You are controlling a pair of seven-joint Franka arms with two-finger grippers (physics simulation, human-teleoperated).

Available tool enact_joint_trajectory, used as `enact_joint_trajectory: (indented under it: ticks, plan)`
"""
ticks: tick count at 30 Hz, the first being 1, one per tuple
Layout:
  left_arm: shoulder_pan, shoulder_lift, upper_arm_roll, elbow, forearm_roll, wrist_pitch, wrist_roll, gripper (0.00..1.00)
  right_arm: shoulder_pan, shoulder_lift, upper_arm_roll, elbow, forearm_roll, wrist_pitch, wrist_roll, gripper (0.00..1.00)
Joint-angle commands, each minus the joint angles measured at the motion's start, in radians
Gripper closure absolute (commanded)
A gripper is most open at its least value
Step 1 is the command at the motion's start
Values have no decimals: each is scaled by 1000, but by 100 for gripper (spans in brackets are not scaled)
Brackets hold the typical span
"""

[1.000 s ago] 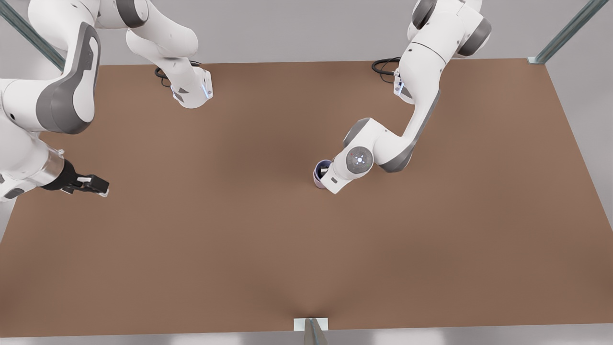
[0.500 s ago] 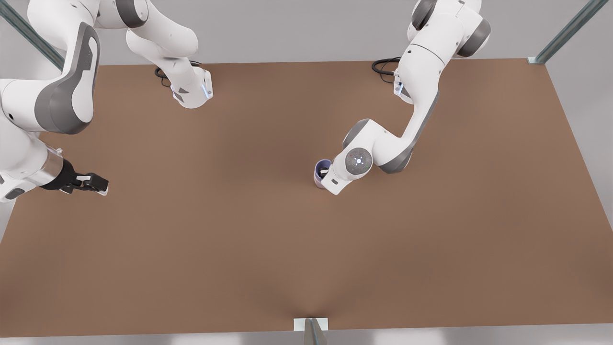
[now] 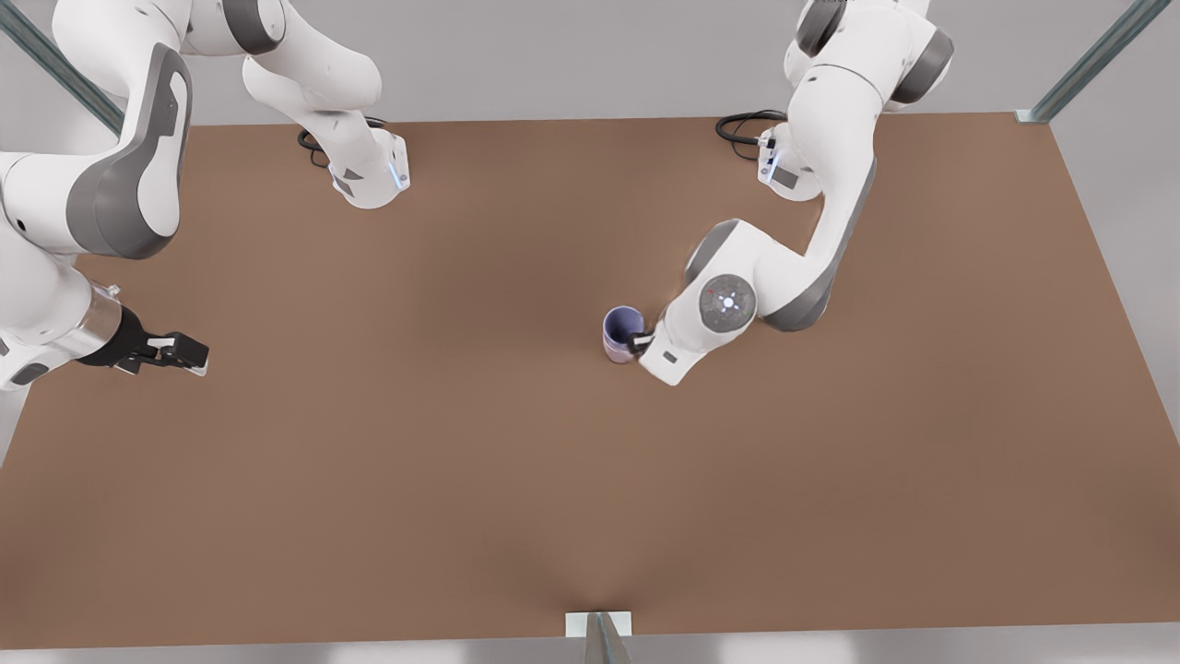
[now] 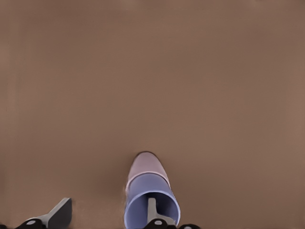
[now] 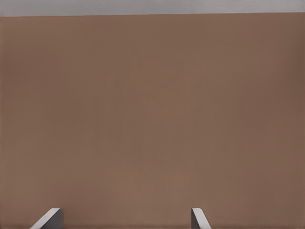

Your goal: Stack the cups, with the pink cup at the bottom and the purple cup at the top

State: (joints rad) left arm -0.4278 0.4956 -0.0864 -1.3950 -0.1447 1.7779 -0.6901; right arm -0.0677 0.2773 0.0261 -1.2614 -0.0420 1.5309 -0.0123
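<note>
My left tool (image 3: 638,343) hangs by the stack mid-tabletop, fingers apart: one finger (image 4: 151,210) inside the smooth tapered blue-violet purple cup (image 4: 151,204), one outside. That cup sits nested in the pale mauve-pink cup (image 4: 146,165). My right tool (image 3: 189,354) waits open above the plain brown tabletop (image 3: 387,480), at the front view's left.

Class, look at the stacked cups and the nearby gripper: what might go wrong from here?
1. The left gripper is open with one finger inside the purple cup; withdrawing sideways might tip the stack.
2. The purple cup sits nested in the pink cup; a snagged finger may lift it out.
</note>
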Motion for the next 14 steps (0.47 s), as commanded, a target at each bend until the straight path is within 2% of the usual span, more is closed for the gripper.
enact_joint_trajectory:
  ticks: [1,3,5,6,7,9,11,12,14]
  plan:
    - [9,-2,147,74,-4,-248,406,0,0,-3,0,0,1,0,-15,0]
    - [8,-11,339,116,-1,-317,630,0,0,-1,0,0,1,0,-15,0]
    - [14,-58,451,116,1,-344,708,0,0,-1,0,0,1,0,-15,0]
    - [76,-90,403,114,8,-357,730,0,0,-1,0,0,1,0,-15,0]
    - [254,-169,185,103,99,-374,736,0,0,-1,0,0,1,0,-15,0]
    - [394,-236,13,88,151,-371,739,0,0,-1,0,0,1,0,-15,0]
    - [451,-282,-52,45,151,-358,742,0,0,-1,0,0,2,2,-14,0]
    - [452,-336,-53,-39,151,-292,741,0,0,-1,0,0,2,2,-14,0]
    - [454,-336,-59,-44,152,-290,739,0,0,-1,0,0,2,2,-14,0]
